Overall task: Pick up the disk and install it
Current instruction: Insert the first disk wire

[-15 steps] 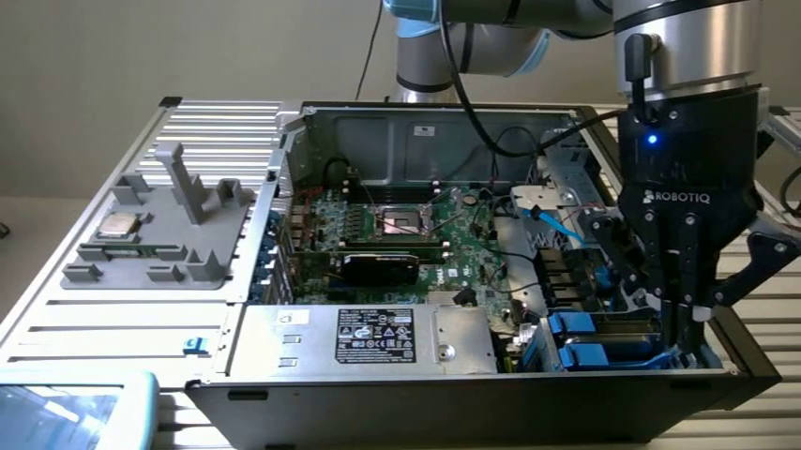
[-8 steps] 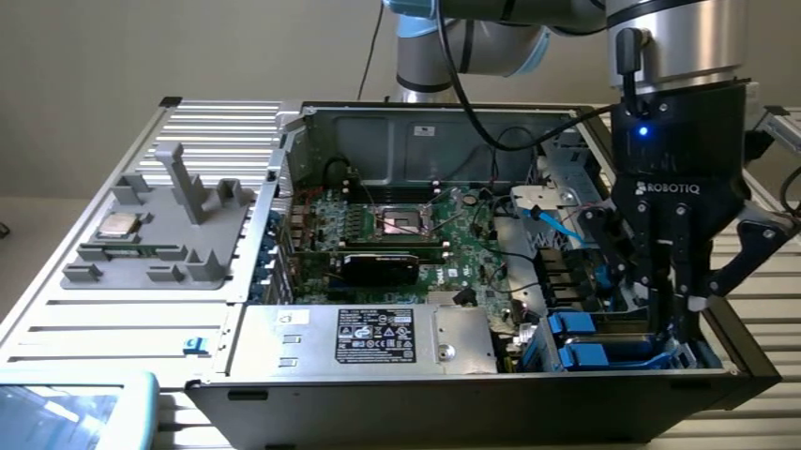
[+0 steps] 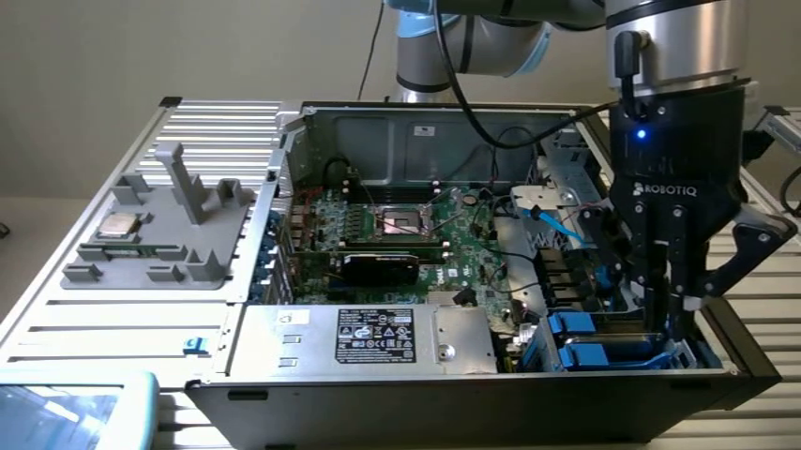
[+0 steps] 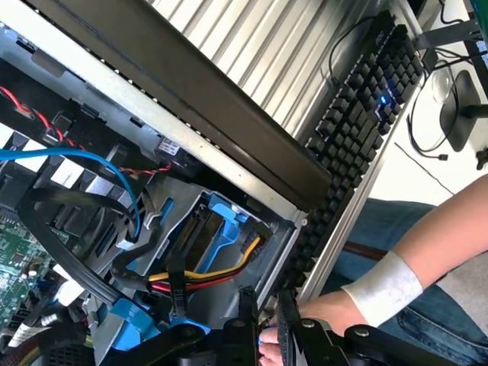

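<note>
pincer (image 3: 670,314), grip state impossible to tell, low over the drive bay (image 3: 601,354) at the computer case's (image 3: 414,412) near corner; blue-bracketed disk (image 4: 217,225) apparently seated there, installation judged nearly done.

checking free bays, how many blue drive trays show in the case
2: a tray beside the gripper at the exterior view's right, another tray just below it, by the case wall. Others may be hidden behind the gripper.
</note>
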You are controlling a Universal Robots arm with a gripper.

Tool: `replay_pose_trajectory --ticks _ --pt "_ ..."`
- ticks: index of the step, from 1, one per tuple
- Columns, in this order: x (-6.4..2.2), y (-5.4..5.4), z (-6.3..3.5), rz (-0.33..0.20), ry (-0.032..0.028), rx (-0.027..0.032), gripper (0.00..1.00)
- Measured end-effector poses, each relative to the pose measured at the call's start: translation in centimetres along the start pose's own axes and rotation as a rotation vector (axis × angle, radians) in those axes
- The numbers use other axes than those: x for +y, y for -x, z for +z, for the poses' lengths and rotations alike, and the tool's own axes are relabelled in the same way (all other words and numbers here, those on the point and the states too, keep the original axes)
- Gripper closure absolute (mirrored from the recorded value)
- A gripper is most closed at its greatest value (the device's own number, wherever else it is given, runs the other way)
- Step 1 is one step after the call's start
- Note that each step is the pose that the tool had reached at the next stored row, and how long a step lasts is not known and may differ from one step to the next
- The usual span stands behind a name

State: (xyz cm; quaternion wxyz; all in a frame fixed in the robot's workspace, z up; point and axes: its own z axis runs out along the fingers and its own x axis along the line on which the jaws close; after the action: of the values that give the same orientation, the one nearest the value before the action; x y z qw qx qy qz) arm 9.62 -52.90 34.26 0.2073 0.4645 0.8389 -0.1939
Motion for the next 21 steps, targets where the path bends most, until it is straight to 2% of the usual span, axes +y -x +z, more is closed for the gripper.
replay_pose_trajectory --ticks 1,3,5,7,8,12,13,15,18,21 --pt "-0.02 0.0 0.03 0.001 0.0077 0.0052 0.76" --pt "-0.08 0.1 0.08 0.004 0.0230 0.0119 0.76" --pt "-0.15 0.2 0.15 0.007 0.0375 0.0132 0.76" --pt "-0.21 0.3 0.22 0.008 0.0543 0.0114 0.76" --pt "-0.27 0.4 0.28 0.008 0.0596 0.0105 0.76" --pt "-0.41 0.6 0.42 0.009 0.0629 0.0138 0.76" --pt "-0.44 0.6 0.46 0.011 0.0690 0.0193 0.76" --pt "-0.50 0.7 0.52 0.018 0.0860 0.0303 0.76" --pt "-0.59 0.8 0.61 0.024 0.1020 0.0289 0.76" --pt "-0.78 1.1 0.81 0.029 0.1144 0.0344 0.76"
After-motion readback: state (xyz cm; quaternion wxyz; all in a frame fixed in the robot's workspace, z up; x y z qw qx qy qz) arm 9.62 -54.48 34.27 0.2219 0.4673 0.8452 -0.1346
